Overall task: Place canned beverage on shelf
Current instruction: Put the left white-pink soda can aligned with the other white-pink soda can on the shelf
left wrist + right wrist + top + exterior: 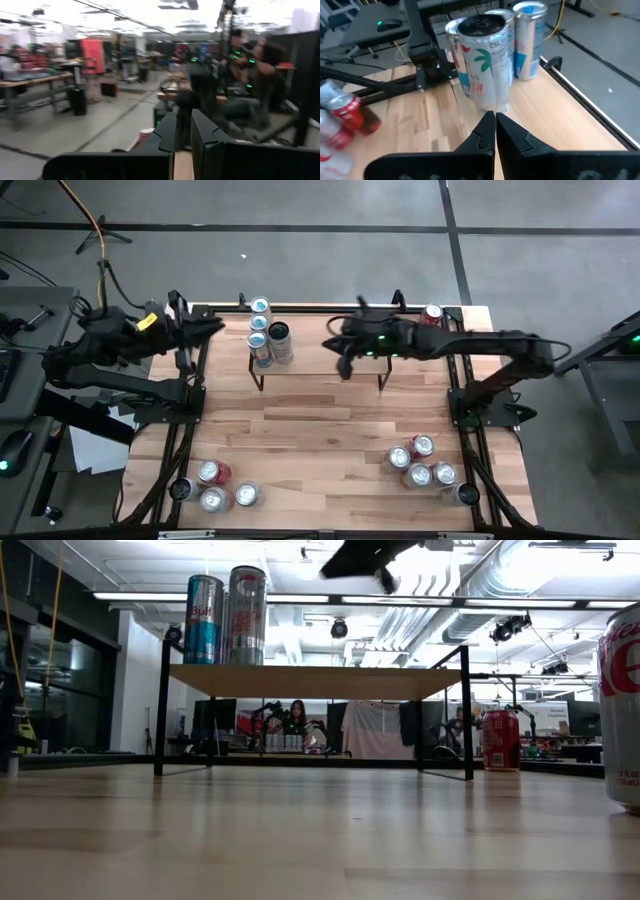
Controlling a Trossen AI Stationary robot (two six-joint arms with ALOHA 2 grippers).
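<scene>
The shelf, a light wood plank on thin black legs, stands at the far middle of the table and also shows in the low view. Several tall cans stand upright on its left end, among them a silver can with a dark top and a blue can. My right gripper hangs shut and empty above the middle of the shelf, pointing at those cans; it also shows in its wrist view. My left gripper waits off the shelf's left end, its fingers a narrow gap apart and empty.
Loose cans lie and stand in a group at the near left and another at the near right. A red can stands at the far right corner, right of the shelf. The shelf's middle and right part is bare wood.
</scene>
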